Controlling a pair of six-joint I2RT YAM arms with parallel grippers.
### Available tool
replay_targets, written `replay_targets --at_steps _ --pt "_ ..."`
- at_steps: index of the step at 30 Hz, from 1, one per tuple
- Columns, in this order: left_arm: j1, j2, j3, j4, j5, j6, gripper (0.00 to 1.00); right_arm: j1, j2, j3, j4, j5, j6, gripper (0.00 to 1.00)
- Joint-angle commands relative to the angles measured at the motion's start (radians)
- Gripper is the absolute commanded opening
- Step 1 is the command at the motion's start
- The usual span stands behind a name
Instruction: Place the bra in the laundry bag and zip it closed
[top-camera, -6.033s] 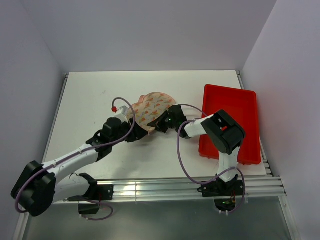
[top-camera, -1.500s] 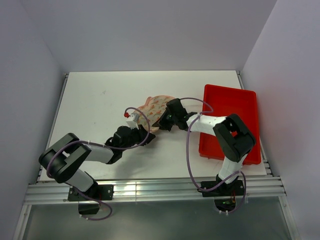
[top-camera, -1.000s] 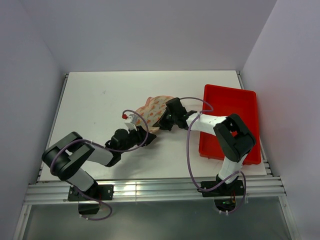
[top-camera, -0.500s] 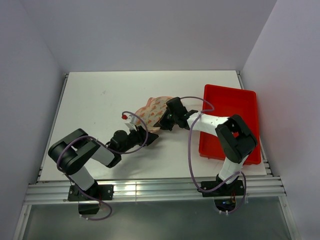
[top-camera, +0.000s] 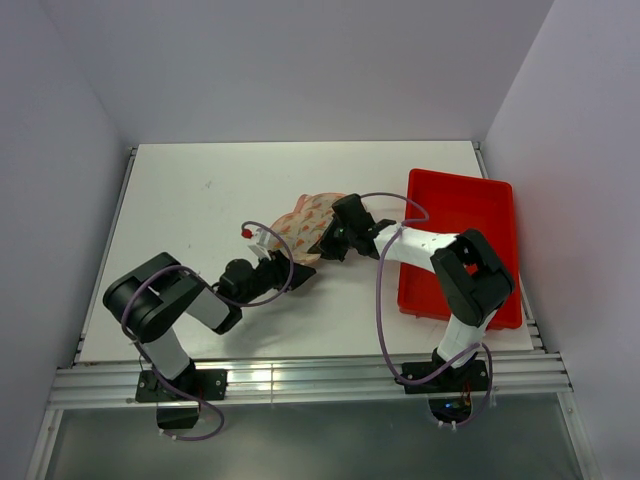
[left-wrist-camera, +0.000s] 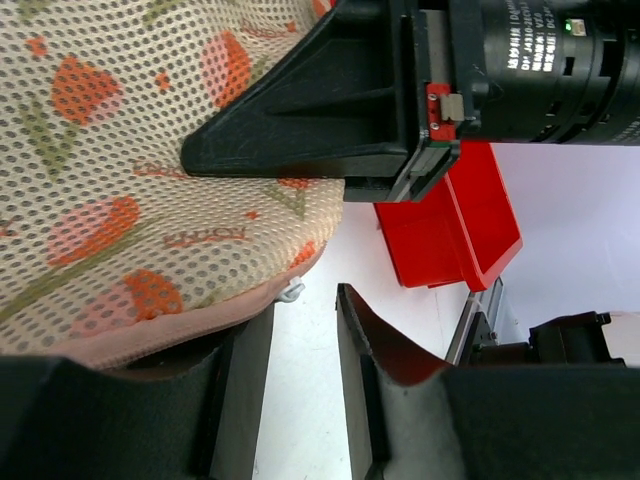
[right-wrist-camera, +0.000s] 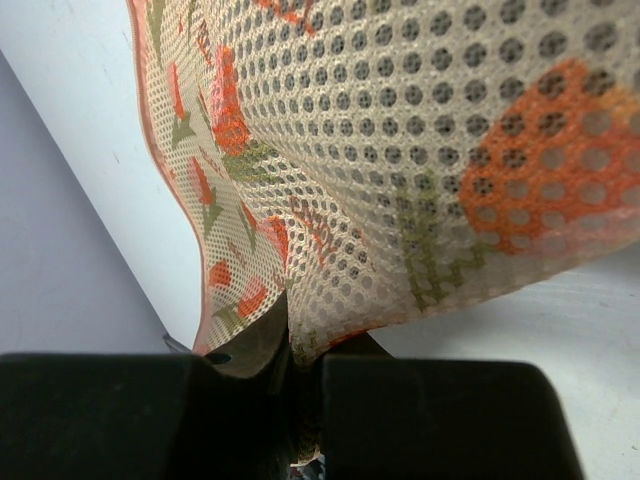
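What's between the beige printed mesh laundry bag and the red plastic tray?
The right gripper, clamped on the beige printed mesh laundry bag, spans the gap to the red plastic tray; the top view shows it.

The laundry bag (top-camera: 305, 214) lies near the centre of the table (top-camera: 190, 190); the tray (top-camera: 482, 215) sits to its right.

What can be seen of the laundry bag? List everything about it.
The laundry bag lies crumpled on the table, left of the red tray. It is beige perforated mesh printed with orange-red shapes and olive stems, edged by a pink rim with a small metal zipper pull. The right end effector pinches a fold of it; the left end effector sits open at its rim.
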Motion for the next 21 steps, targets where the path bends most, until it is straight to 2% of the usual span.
replay_targets --at_steps 1,10,21 --pt "0.04 0.024 0.015 0.153 -0.034 -0.028 0.38 0.015 -0.039 0.032 -0.047 -0.062 -0.029 0.0" --pt "0.062 0.031 0.013 0.165 -0.008 -0.041 0.33 0.015 -0.035 0.032 -0.05 -0.048 -0.035 0.0" --pt "0.071 0.025 0.024 0.124 0.01 -0.032 0.07 0.015 -0.021 0.037 -0.055 -0.025 -0.043 0.0"
